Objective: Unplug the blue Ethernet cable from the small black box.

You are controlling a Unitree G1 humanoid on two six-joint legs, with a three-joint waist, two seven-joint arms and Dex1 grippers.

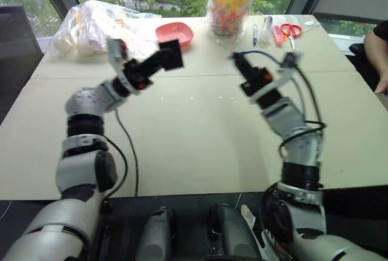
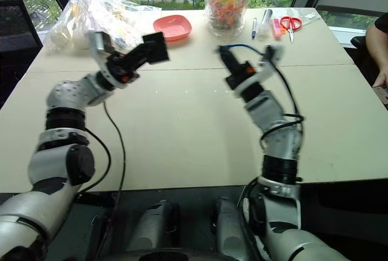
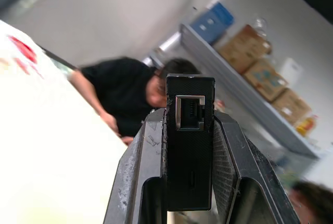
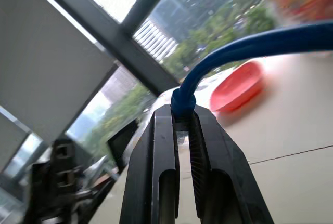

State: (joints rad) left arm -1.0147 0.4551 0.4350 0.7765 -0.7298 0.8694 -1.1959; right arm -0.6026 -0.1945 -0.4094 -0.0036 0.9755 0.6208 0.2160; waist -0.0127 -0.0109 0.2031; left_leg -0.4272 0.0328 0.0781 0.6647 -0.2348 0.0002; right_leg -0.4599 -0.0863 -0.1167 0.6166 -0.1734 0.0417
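Note:
My left gripper (image 1: 160, 59) is raised above the table and shut on the small black box (image 1: 171, 54). In the left wrist view the box (image 3: 190, 146) stands clamped between the two fingers (image 3: 148, 151), and its port (image 3: 189, 112) is empty. My right gripper (image 1: 237, 61) is raised to the right of the box, a clear gap away from it. It is shut on the end of the blue Ethernet cable (image 1: 257, 53). In the right wrist view the cable (image 4: 250, 44) rises from between the fingers (image 4: 164, 146) and arcs away; its plug sits hidden between the pads.
At the far side of the beige table (image 1: 194, 146) stand a crumpled plastic bag (image 1: 91, 25), a red bowl (image 1: 174, 33), a candy jar with an orange lid (image 1: 230, 6), pens (image 1: 254, 34) and red scissors (image 1: 291, 29). A person's arm (image 1: 379, 49) rests at the right edge.

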